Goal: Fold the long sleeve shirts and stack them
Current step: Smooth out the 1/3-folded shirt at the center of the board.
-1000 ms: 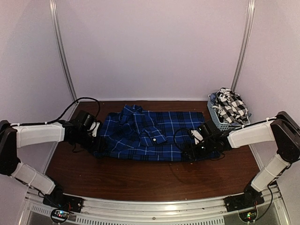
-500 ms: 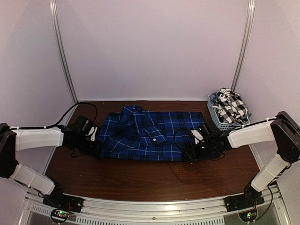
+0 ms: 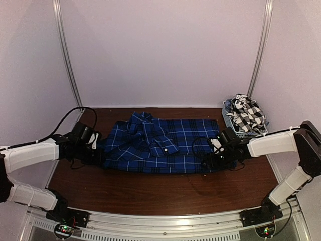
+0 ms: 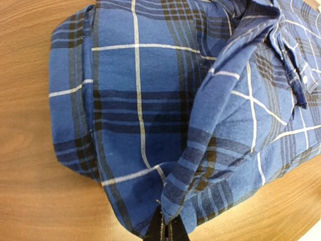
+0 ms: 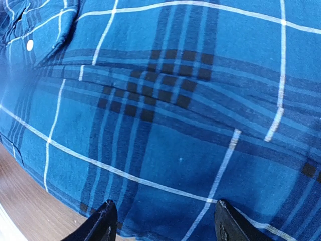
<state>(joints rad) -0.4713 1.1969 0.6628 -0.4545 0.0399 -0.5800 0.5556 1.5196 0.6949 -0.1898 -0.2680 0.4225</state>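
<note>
The wooden table (image 3: 150, 193) carries one blue plaid shirt (image 3: 165, 145), which lies spread flat across the middle with its collar toward the far left and a buttoned cuff (image 3: 164, 147) folded over its centre. At the left, the left gripper (image 4: 165, 230) sits low at the shirt's near left corner. Its jaws are clenched together, and a folded edge of the plaid cloth runs straight down into the closed tips, so it is grasping the shirt by that fold. The wrist view shows the left end of the shirt doubled under itself, with bare table on both sides of it. To the right, the right gripper (image 5: 165, 223) sits over the shirt's near right edge. It is released, with its two black fingers (image 5: 103, 223) standing well apart and plaid cloth filling the gap between them. Whether the tips press on the cloth cannot be told. At the far right corner of the table stands a small grey basket (image 3: 231, 126), just beside the blue shirt's far right end. The black-and-white check shirt (image 3: 247, 113) is heaped in it, crumpled, and rises above the rim.
</note>
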